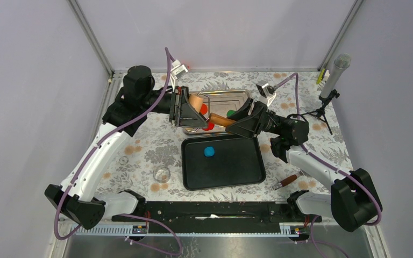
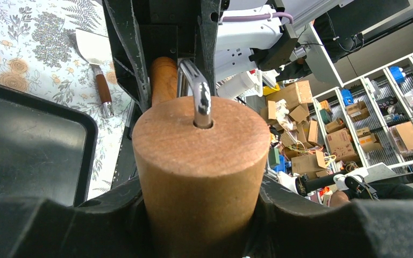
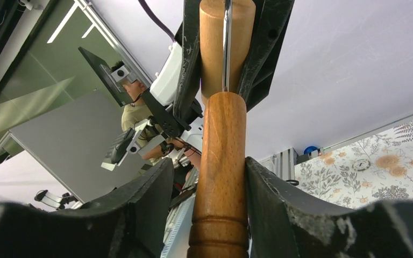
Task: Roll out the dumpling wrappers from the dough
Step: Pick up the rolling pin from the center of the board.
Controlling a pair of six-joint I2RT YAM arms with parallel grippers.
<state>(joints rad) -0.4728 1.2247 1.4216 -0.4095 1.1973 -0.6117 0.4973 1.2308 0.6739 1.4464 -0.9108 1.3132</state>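
Left gripper [image 1: 189,112] clamped on wooden roller [image 1: 197,100], right gripper [image 1: 235,121] closing on its handle [image 1: 223,119], upper centre, blue dough [image 1: 209,151] on black tray [image 1: 236,167] below

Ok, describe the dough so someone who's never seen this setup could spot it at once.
Find the black tray in the middle of the floral table. The dough is the small bright blue puck lying alone on its far-left part. The red pieces and green piece sit in the metal tray behind; this is the only blue one.
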